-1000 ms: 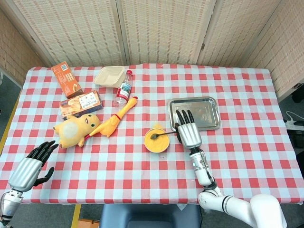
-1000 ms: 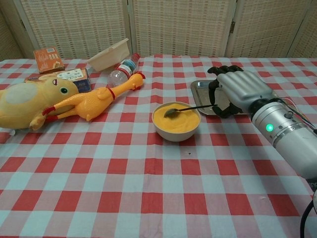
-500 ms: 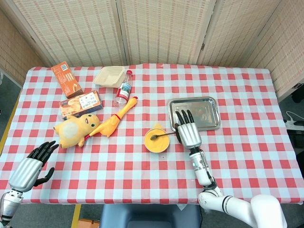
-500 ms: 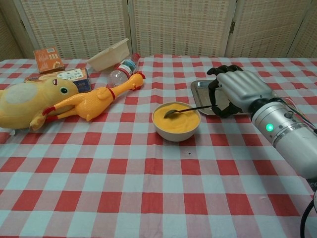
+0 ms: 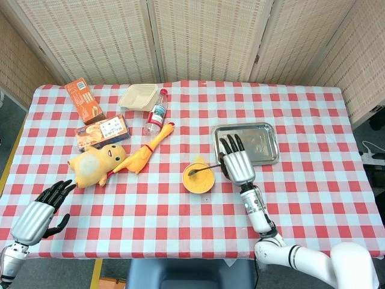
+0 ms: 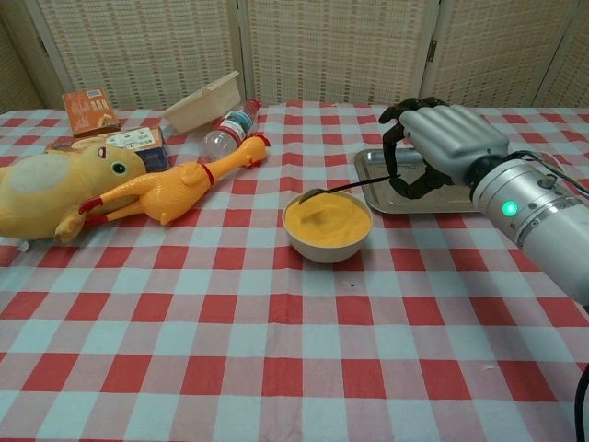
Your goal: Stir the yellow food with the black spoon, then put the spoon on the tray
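A white bowl (image 6: 329,239) (image 5: 198,179) of yellow food sits mid-table. My right hand (image 6: 442,147) (image 5: 236,161) pinches the handle of the black spoon (image 6: 342,188) (image 5: 203,168). The spoon's tip hangs just above the food at the bowl's left rim. Right behind the hand lies the metal tray (image 5: 264,153) (image 6: 368,166). My left hand (image 5: 41,212) hovers at the near left corner of the table, fingers spread, holding nothing.
A yellow duck toy (image 6: 51,189) and a rubber chicken (image 6: 179,184) lie left of the bowl. Behind them are a plastic bottle (image 6: 225,133), two snack boxes (image 5: 102,131) (image 5: 84,100) and a beige container (image 5: 137,96). Wicker screens stand behind the table.
My right hand has lifted and drawn back slightly toward the tray, raising the spoon's tip out of the yellow food. The left hand has barely moved.
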